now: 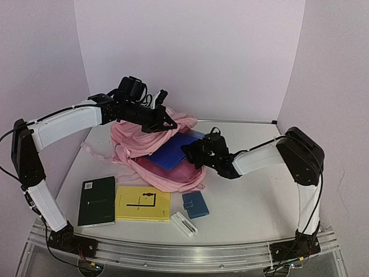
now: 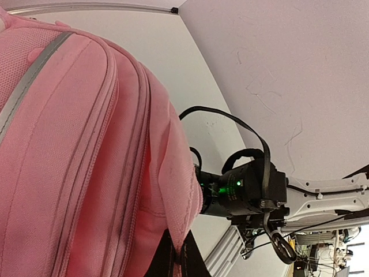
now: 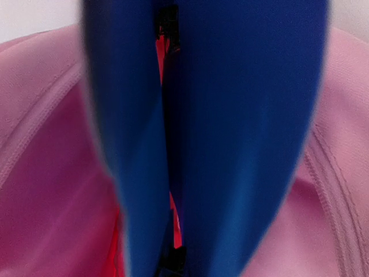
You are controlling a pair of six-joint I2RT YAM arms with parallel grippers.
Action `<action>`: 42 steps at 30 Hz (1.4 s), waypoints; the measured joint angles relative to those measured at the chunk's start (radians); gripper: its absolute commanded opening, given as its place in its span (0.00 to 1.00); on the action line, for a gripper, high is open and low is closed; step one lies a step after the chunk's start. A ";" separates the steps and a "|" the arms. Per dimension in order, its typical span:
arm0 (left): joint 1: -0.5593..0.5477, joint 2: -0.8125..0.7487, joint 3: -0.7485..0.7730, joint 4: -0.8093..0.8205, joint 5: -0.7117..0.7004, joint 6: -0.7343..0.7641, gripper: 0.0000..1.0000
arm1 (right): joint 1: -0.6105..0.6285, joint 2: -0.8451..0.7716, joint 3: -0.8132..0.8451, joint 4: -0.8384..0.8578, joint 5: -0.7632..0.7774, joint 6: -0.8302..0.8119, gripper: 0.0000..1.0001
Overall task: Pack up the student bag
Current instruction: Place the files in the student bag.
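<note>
The student bag (image 1: 151, 171), a large pink backpack, lies mid-table with its mouth facing right. My left gripper (image 1: 168, 123) is shut on the bag's upper flap and holds it lifted. In the left wrist view the dark fingers (image 2: 196, 259) pinch a fold of the pink fabric (image 2: 69, 150). My right gripper (image 1: 194, 153) is shut on the near edge of a blue book (image 1: 172, 152) that lies partly inside the bag's mouth. The right wrist view is filled by the blurred blue book (image 3: 242, 115) with pink bag fabric (image 3: 46, 173) on both sides; its fingers are mostly hidden.
On the table in front of the bag lie a dark green notebook (image 1: 97, 201), a yellow book (image 1: 142, 203), a small blue case (image 1: 195, 204) and a white oblong item (image 1: 184, 224). Pink straps (image 1: 95, 153) trail left. White walls enclose three sides.
</note>
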 measured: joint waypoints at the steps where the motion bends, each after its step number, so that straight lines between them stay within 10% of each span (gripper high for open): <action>1: -0.002 0.007 0.003 0.002 0.005 -0.001 0.00 | 0.000 0.019 0.021 -0.004 0.003 -0.007 0.00; 6: -0.018 0.044 0.017 0.019 0.021 -0.016 0.00 | -0.001 0.111 0.137 -0.017 0.013 -0.031 0.03; 14: -0.022 0.065 0.018 0.049 0.014 -0.037 0.00 | -0.001 0.166 0.196 -0.019 0.033 -0.093 0.56; 19: -0.028 0.065 0.018 0.055 -0.018 -0.046 0.00 | -0.001 0.058 0.060 -0.047 0.063 -0.151 0.73; 30: -0.040 0.103 0.036 0.069 -0.059 -0.064 0.00 | -0.001 -0.517 -0.292 -0.237 0.132 -0.272 0.81; 37: -0.044 0.113 0.037 0.070 -0.059 -0.071 0.00 | -0.002 -0.516 -0.300 -0.442 0.175 -0.396 0.79; 42: -0.044 0.114 0.037 0.070 -0.056 -0.072 0.00 | -0.002 -0.409 -0.219 -0.563 0.189 -0.506 0.58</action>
